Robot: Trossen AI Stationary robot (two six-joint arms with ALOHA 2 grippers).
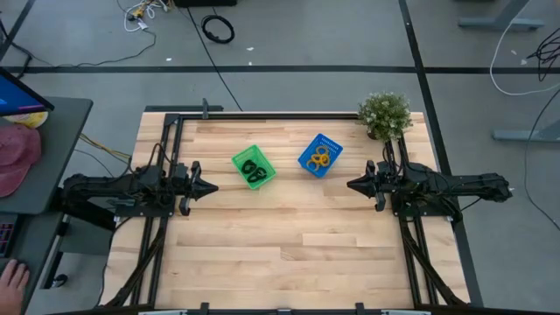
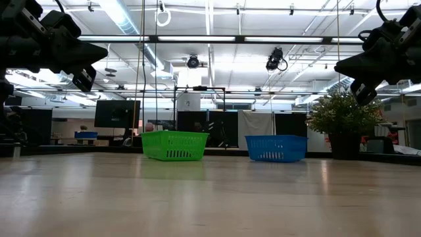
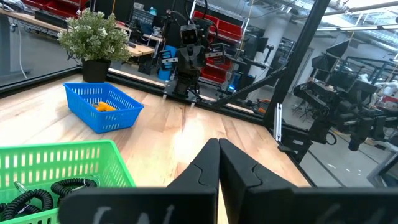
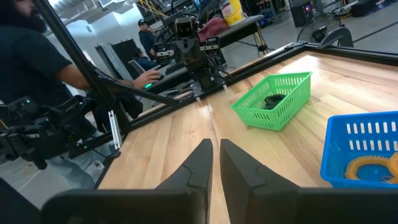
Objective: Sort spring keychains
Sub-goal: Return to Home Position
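The black spring keychains (image 1: 255,171) lie inside the green basket (image 1: 240,158); in the left wrist view the black coils (image 3: 37,194) show through the green basket's open top. The orange spring keychains (image 1: 319,159) lie in the blue basket (image 1: 333,145), also seen as orange coils (image 4: 373,167) in the right wrist view. My left gripper (image 1: 213,187) hovers shut above the table's left side, left of the green basket. My right gripper (image 1: 352,185) hovers shut at the right side, right of the blue basket. Both point toward the table's middle.
A potted plant (image 1: 385,115) stands at the table's far right corner, just beyond my right arm. Bare wood (image 1: 289,245) fills the middle and near half of the table. A person's hand (image 1: 12,280) shows off the table's left, near a desk.
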